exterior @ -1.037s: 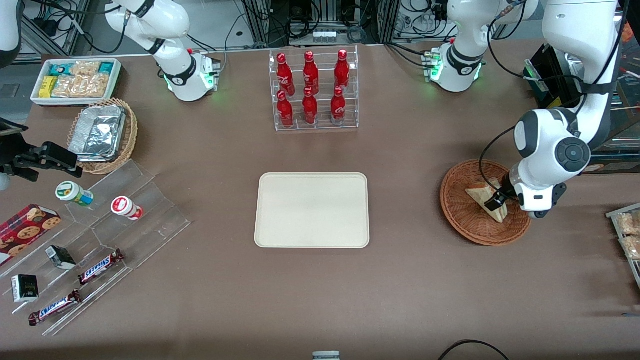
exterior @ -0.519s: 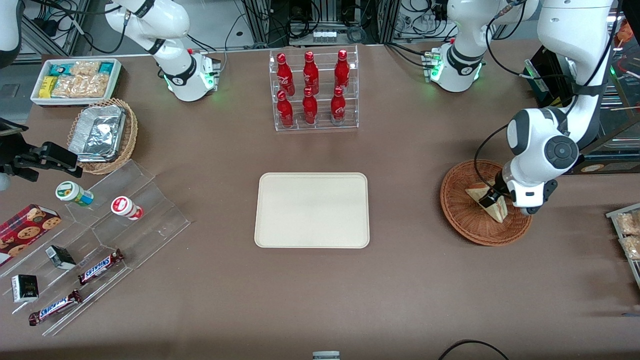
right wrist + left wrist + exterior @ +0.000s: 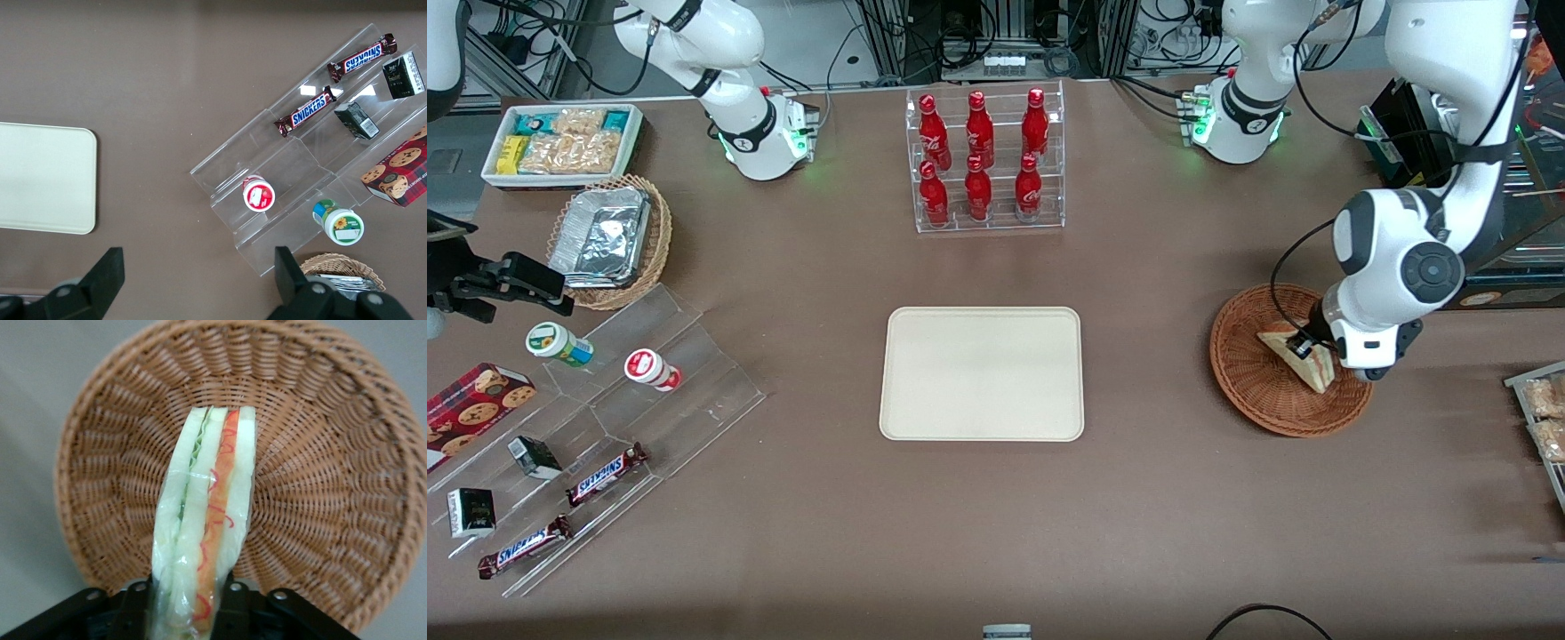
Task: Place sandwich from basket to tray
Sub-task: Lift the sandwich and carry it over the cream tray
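Grasp step: the pincer [image 3: 1307, 348] is clamped on the sandwich [image 3: 1296, 356], still in the basket [image 3: 1249, 391] at the working arm's end of the tabletop [image 3: 1156, 498]; next, lift clear and carry to the 1 tray [image 3: 982, 373].

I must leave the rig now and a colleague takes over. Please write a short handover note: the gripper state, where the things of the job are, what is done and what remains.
Gripper: over the basket, shut on the sandwich, one finger on each bread face.
Sandwich: gripped at one end; whether it is clear of the weave cannot be told from these views.
Tray: mid-table, toward the parked arm's end from the basket, nothing on it.
Done: the sandwich is grasped.
Left: raise it clear of the basket rim, carry it to the tray, set it down, open the gripper and withdraw.
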